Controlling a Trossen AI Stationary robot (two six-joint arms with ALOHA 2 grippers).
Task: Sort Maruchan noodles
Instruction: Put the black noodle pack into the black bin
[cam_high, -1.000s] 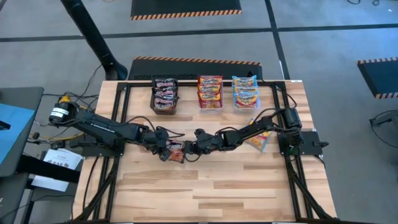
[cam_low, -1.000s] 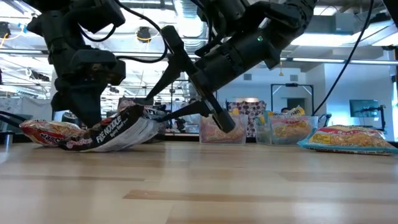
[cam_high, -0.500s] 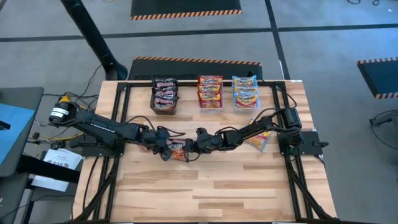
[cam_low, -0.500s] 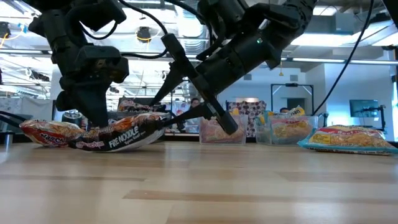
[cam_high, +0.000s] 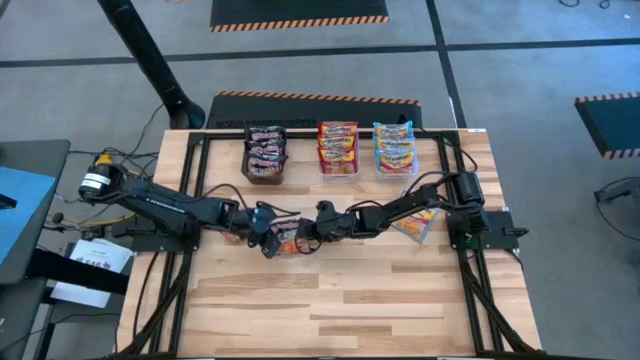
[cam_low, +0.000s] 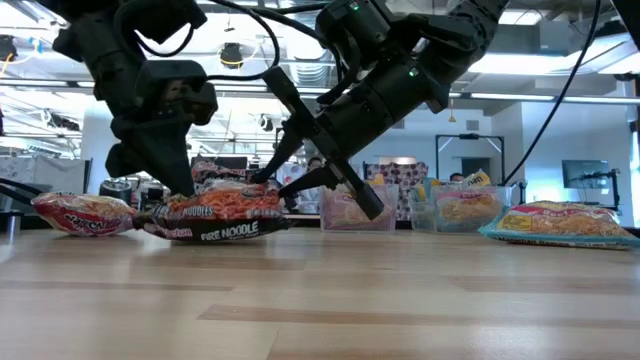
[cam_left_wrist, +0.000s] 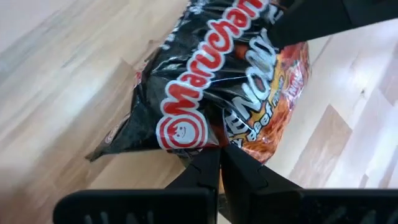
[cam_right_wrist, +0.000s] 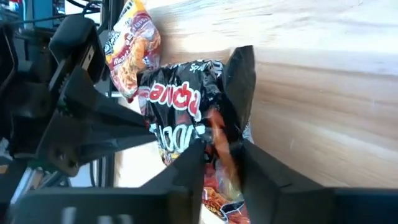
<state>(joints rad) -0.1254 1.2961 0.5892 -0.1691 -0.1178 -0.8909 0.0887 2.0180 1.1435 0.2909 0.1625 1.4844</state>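
Left gripper (cam_high: 262, 237) is pinched tight on the black Maruchan packet's (cam_high: 287, 237) left edge; right gripper (cam_high: 308, 238) jaws narrowly straddle its right edge. Packet is tilted up off the table, crinkled.

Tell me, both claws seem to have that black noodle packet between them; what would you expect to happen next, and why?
Probably the left gripper lets go. It is shut on one edge of the black noodle packet, and the right gripper has its fingers around the opposite edge. The bin of black packets sits at the table's far edge, so one arm alone should carry it there.
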